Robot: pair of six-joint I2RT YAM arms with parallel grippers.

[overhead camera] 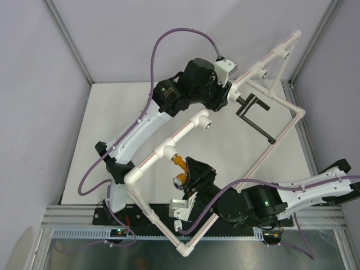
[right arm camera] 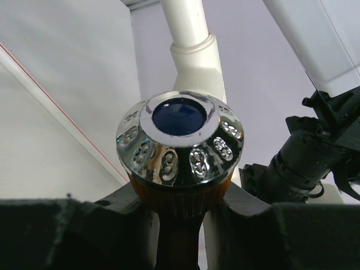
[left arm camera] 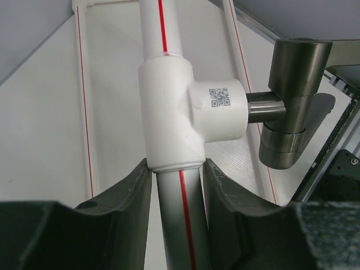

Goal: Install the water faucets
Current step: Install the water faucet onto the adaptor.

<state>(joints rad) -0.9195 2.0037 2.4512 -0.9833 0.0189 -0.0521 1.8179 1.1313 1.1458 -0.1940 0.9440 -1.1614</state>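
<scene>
Right gripper clamps one orange tap, left gripper pipe beside black tap.

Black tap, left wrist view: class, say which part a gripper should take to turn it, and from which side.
Probably its upright cylindrical body, from the view's right, away from the tee: the stem is short and crowded by the socket.

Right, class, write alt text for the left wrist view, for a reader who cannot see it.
The left pincer grips a white plastic pipe with a red stripe, just below a white T-shaped fitting bearing a QR label. A dark grey metal tap is plugged into the fitting's side socket, on the right.
</scene>
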